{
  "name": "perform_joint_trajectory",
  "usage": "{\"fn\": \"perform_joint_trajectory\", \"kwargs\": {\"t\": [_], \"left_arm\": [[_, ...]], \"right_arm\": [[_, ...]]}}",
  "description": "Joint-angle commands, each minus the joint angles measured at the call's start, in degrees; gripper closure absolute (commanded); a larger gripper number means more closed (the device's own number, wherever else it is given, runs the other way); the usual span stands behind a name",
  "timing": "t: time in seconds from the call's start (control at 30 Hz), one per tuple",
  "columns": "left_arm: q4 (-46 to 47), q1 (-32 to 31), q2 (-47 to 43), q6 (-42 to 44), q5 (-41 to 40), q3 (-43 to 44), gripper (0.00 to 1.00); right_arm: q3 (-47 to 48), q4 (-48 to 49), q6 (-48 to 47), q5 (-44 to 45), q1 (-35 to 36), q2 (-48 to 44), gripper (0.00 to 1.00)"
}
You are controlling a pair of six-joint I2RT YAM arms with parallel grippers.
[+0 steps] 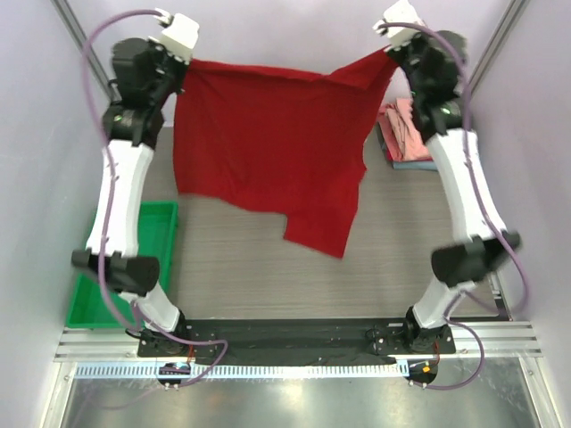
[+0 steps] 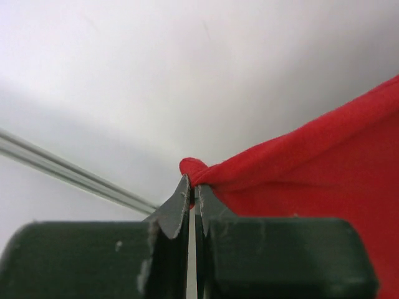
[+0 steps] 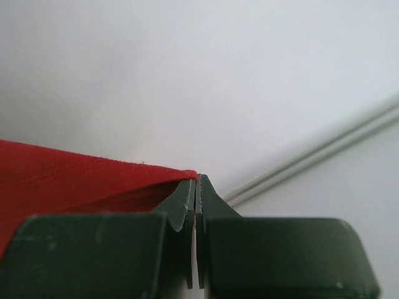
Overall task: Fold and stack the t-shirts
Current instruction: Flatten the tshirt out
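A deep red t-shirt (image 1: 272,147) hangs spread out in the air between both arms, its lower edge trailing toward the table. My left gripper (image 1: 183,64) is shut on its top left corner; the left wrist view shows red cloth (image 2: 299,168) pinched at my fingertips (image 2: 194,187). My right gripper (image 1: 389,51) is shut on the top right corner, with the cloth's edge (image 3: 93,180) running into the shut tips (image 3: 197,182). A stack of folded salmon-pink and teal shirts (image 1: 401,134) lies at the far right, partly hidden behind the right arm.
A green plastic tray (image 1: 152,223) sits at the left edge of the grey table (image 1: 241,276), behind the left arm. White walls with metal frame bars close in the sides and back.
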Motion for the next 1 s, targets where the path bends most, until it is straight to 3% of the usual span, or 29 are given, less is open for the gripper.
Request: {"fn": "perform_joint_trajectory", "kwargs": {"t": [0.0,0.17,0.33,0.5,0.83,0.97], "left_arm": [[-5.49,0.27,-6.80,-5.00,3.76,0.25,1.00],[-8.22,0.36,-16.38,-4.84,4.83,-3.53,1.00],[-9.36,0.45,-26.49,-1.85,2.72,-6.52,1.00],[-10.86,1.06,-31.59,-2.64,3.50,-3.54,1.00],[-13.24,5.45,-33.88,-7.99,9.30,16.31,1.00],[-10.17,6.95,-34.23,-7.74,8.69,14.67,1.00]], "right_arm": [[-7.14,-1.95,0.94,-0.75,1.93,-14.40,0.99],[-17.43,-3.79,-1.44,0.30,5.36,-28.59,0.99],[-16.66,-9.76,0.85,-0.75,5.72,-38.34,0.99],[-9.12,-14.33,2.68,-3.56,5.80,-43.37,0.99],[6.45,-15.84,3.57,-14.20,2.46,-47.68,0.99],[11.46,-13.73,1.12,-12.36,2.37,-44.26,0.99]]}}
